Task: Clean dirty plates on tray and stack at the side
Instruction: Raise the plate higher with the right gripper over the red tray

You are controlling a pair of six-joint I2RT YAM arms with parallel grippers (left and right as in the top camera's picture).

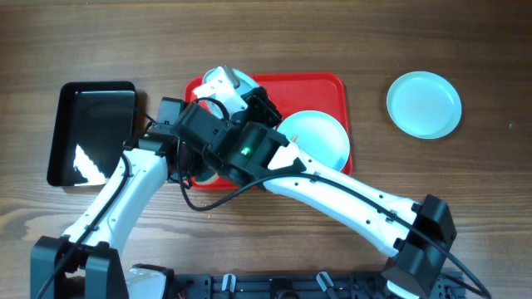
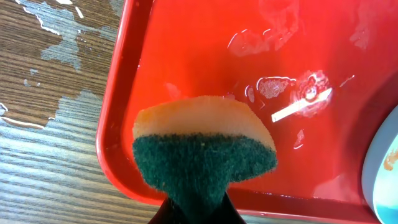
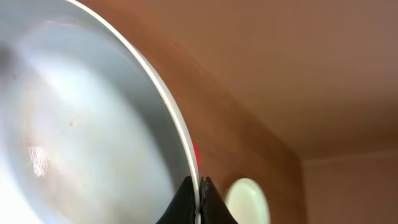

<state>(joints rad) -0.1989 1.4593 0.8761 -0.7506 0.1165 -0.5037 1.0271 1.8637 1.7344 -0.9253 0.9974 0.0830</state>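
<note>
My right gripper (image 3: 200,186) is shut on the rim of a pale plate (image 3: 93,124) and holds it tilted up; from overhead the gripper (image 1: 237,95) and this plate (image 1: 223,81) sit over the red tray's (image 1: 320,87) far left part. My left gripper (image 2: 199,211) is shut on an orange and green sponge (image 2: 202,149) above the wet near-left corner of the tray (image 2: 186,56). A second plate (image 1: 320,137) lies on the tray's right half; its edge, with an orange smear, shows in the left wrist view (image 2: 387,168). A third plate (image 1: 424,104) lies on the table at the right.
A glossy black tray (image 1: 91,133) stands left of the red tray. Water puddles (image 2: 43,37) lie on the wood beside the red tray. My two arms cross over the tray's left side, the right arm above the left arm (image 1: 133,178).
</note>
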